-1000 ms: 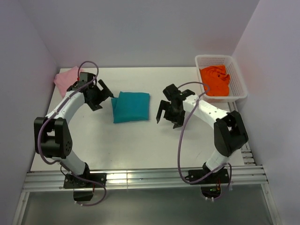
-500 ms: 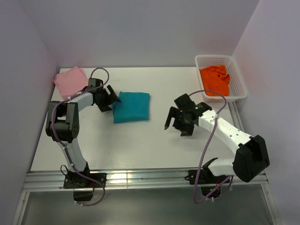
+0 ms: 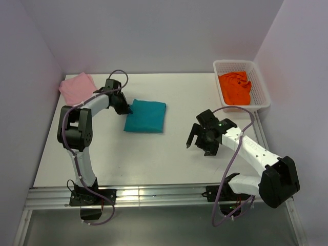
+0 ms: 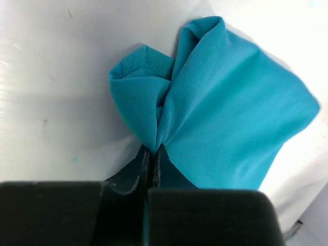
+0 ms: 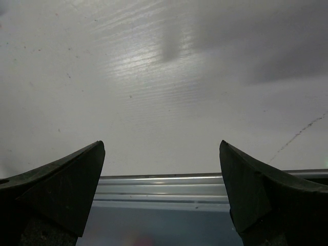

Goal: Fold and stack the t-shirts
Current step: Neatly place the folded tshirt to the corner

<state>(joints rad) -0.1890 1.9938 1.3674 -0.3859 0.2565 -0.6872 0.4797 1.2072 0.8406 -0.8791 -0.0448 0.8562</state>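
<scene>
Teal fabric fills about a third of the left wrist view. The teal t-shirt (image 4: 230,128) is gathered into a pinched ridge at lower centre, where the left jaws are pressed together and clamped on its edge. In the top view this shirt lies as a folded rectangle (image 3: 146,117) on the white bench (image 3: 154,154), left of centre in the upper half. The left arm (image 3: 96,103) reaches across to the shirt's upper left corner.

The pale pink t-shirt (image 3: 77,86) sits folded in the upper left corner of the bench, well apart from the teal one. The bright orange t-shirt (image 3: 236,87) lies crumpled inside the white mesh basket (image 3: 233,63) at the upper right.

The right arm (image 3: 247,145) stretches toward the middle from the lower right. The right jaws stand wide apart above bare bench. In the right wrist view, their two dark tips sit in the lower corners, with a metal rail (image 5: 161,187) running between them along the bottom.
</scene>
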